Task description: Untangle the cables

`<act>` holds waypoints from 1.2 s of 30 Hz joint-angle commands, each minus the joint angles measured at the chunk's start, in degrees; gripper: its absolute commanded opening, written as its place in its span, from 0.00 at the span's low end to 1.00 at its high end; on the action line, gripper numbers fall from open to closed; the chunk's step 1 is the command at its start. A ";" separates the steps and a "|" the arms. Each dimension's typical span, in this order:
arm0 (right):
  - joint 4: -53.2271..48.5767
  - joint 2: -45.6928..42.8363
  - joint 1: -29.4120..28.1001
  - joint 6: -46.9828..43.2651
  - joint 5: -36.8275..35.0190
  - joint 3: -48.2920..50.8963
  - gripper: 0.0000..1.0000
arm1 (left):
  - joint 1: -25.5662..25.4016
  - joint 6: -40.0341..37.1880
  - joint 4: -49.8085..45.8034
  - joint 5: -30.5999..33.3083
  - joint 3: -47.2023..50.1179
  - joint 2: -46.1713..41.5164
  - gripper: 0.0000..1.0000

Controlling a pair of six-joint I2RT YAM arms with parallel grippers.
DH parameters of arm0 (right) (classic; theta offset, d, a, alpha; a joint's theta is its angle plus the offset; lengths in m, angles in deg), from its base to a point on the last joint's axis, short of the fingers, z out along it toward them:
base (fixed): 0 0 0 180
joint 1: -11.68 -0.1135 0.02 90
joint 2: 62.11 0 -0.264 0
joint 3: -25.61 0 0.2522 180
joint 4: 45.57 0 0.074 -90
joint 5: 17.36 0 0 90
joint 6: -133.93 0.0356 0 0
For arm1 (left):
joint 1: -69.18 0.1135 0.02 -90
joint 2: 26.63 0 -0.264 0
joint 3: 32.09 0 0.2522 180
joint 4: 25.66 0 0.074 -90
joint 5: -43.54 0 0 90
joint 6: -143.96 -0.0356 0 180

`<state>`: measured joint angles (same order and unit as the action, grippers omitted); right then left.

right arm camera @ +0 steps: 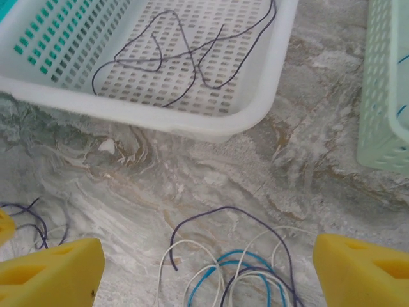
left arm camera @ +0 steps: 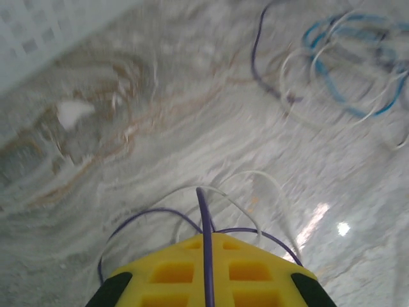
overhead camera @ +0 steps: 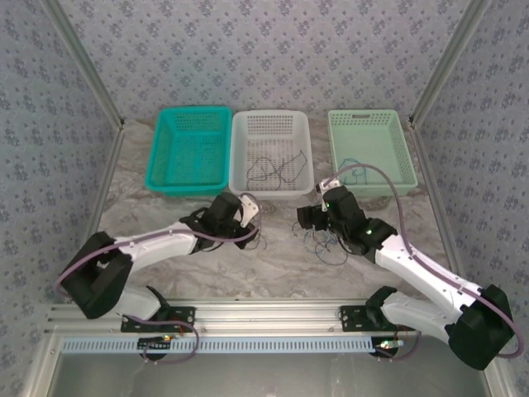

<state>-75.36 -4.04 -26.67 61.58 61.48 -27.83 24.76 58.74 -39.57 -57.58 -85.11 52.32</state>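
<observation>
Grey floral-patterned walls (overhead camera: 273,50) enclose a beige marbled tabletop (overhead camera: 277,269) from nine through twelve to three o'clock, with an aluminium rail (overhead camera: 273,314) at six o'clock.

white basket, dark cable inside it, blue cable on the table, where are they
white basket (right arm camera: 211,125): right wrist view, near rim
dark cable (right arm camera: 190,56): right wrist view, where strands cross
blue cable (right arm camera: 236,256): right wrist view, top of arc
</observation>
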 commanded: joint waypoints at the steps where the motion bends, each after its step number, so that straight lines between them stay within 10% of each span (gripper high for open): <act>1: 5.04 0.96 -3.28 1.86 -0.13 3.09 0.87 | -0.42 1.29 1.69 0.08 -1.03 -5.33 0.00; 36: 38.12 21.22 -20.66 -1.45 -11.96 -0.13 0.93 | -0.32 11.74 0.31 -4.75 -1.74 -18.63 0.00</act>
<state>-42.69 15.65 -47.34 60.79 52.19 -25.60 24.54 68.16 -42.08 -60.09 -86.62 35.41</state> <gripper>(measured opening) 0.927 0.051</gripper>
